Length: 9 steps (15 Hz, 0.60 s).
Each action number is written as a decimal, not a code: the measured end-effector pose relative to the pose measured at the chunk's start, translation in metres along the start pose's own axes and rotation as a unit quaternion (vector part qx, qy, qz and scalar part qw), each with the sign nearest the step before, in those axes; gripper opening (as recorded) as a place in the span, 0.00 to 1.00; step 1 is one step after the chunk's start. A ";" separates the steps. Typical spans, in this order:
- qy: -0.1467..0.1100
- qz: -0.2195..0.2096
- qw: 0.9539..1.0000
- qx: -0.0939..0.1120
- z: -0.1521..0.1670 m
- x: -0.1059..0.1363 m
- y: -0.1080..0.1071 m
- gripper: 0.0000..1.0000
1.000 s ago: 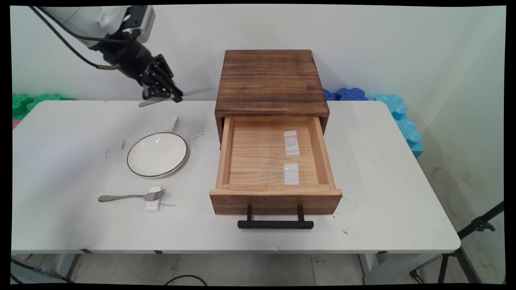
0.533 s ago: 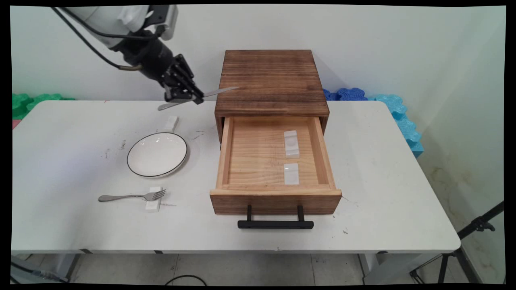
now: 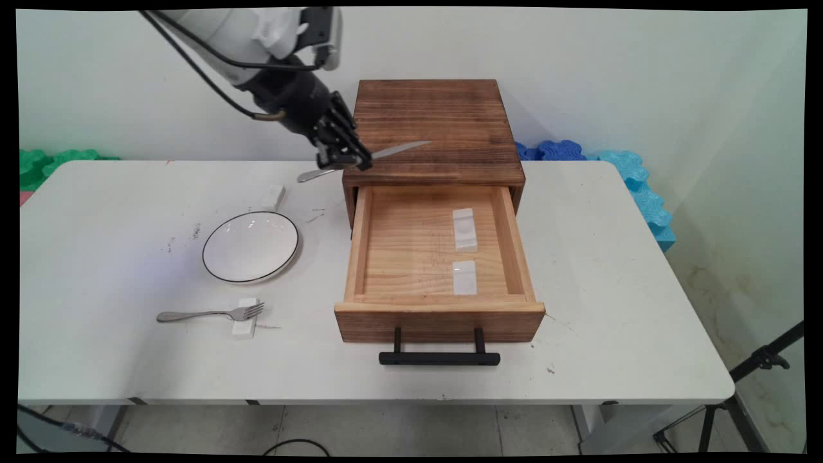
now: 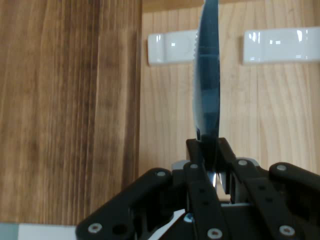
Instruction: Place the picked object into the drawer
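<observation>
My gripper is clamped on the middle of a table knife, which I hold almost level above the front left corner of the wooden box, its blade reaching over the open drawer with two white rests.

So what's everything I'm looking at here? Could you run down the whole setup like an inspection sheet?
Surface: white table, scuffed.
Things: knife held above the wooden box; open drawer holds two white rests.
Clutter: plate; fork on a white rest; another rest.
Gripper: gripper shut on the knife.
Cables: black cables hang from the arm.
Surroundings: wall, foam mats, tripod.
</observation>
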State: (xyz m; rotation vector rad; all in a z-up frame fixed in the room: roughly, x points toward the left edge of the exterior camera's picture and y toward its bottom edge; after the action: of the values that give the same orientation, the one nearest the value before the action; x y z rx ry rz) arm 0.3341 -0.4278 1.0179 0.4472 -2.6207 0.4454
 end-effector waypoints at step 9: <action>0.001 -0.005 1.000 0.005 0.053 0.040 0.003 0.00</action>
State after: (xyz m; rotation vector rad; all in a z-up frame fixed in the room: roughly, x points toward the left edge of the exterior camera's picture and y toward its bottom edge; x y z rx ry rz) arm 0.2795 -0.4542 0.9914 0.4633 -2.6141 0.4557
